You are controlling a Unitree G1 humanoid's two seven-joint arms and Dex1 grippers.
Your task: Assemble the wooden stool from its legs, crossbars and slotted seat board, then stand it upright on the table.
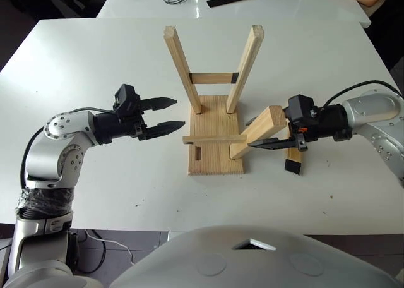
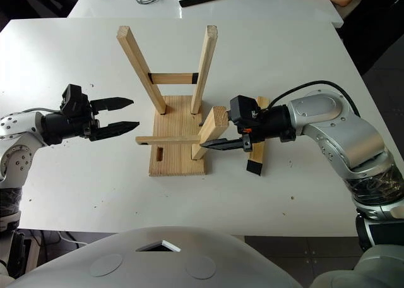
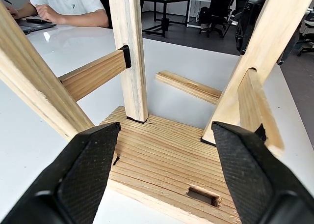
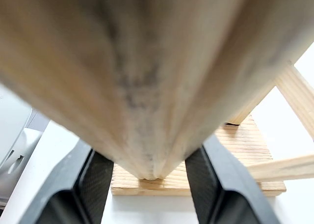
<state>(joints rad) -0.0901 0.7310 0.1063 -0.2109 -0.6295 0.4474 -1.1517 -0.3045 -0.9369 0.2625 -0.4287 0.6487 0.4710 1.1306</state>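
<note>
Plainly, the right gripper [image 1: 266, 144] clamped its jaws on a tilted leg [image 1: 260, 129], while the left gripper [image 1: 178, 114] gaped wide, empty.

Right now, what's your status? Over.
Left gripper open, empty. Right gripper shut on third leg, tilted over seat board. Two legs standing. Loose piece beside it.

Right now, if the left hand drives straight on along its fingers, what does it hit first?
Unclear which part it would meet first over the seat board. The left hand is open; it is high enough for the fingers to clear the board's edge.
</note>
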